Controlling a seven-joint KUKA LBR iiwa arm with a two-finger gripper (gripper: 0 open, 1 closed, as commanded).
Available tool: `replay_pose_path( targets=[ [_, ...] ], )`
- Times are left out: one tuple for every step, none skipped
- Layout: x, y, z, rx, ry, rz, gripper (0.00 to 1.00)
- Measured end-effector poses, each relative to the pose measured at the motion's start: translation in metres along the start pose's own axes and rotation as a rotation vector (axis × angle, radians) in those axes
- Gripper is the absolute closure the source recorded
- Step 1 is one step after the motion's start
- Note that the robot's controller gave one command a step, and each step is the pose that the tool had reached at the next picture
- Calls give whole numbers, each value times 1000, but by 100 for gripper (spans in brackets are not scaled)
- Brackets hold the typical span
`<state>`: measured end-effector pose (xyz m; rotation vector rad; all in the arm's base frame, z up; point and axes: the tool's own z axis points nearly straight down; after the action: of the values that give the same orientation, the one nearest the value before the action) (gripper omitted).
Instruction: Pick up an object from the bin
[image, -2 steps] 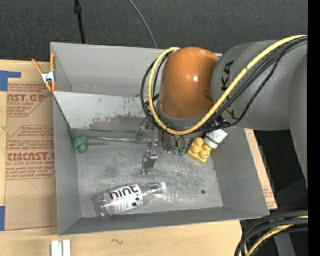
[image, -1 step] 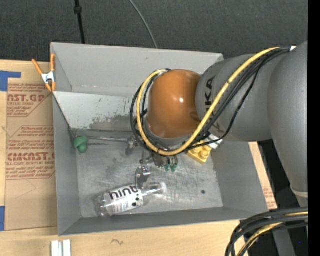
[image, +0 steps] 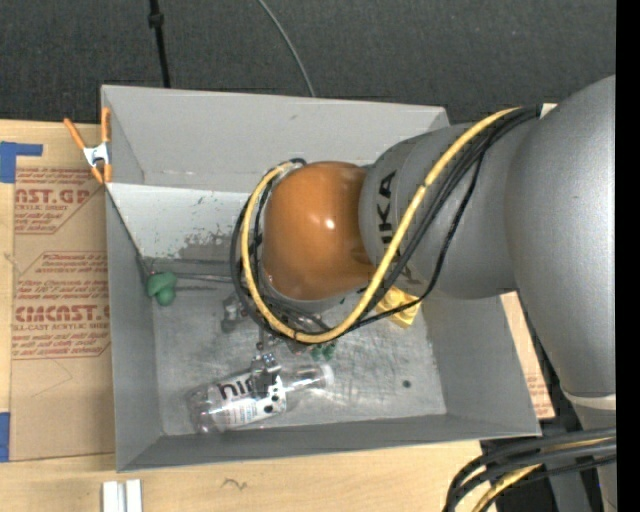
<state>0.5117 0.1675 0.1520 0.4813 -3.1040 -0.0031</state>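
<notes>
One clear plastic bottle, black-and-white label (image: 240, 400), lies at 6 o'clock; gripper (image: 266, 368) sits directly over it, width cannot be told. Likely approach step; next needs descent, then closure.

The bin (image: 135, 350) is matt grey metal with a scuffed, scratched floor, the bottle (image: 262, 392) lying in it is clear glossy plastic, the arm's orange cover (image: 310, 232) is smooth and shiny, and the small green lump (image: 161, 288) is matt.
</notes>
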Motion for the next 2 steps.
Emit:
replay_pose_path(
  targets=[
    [27,7,46,1,2,5,0],
    [18,30,79,3,-15,-103,0]
  ],
)
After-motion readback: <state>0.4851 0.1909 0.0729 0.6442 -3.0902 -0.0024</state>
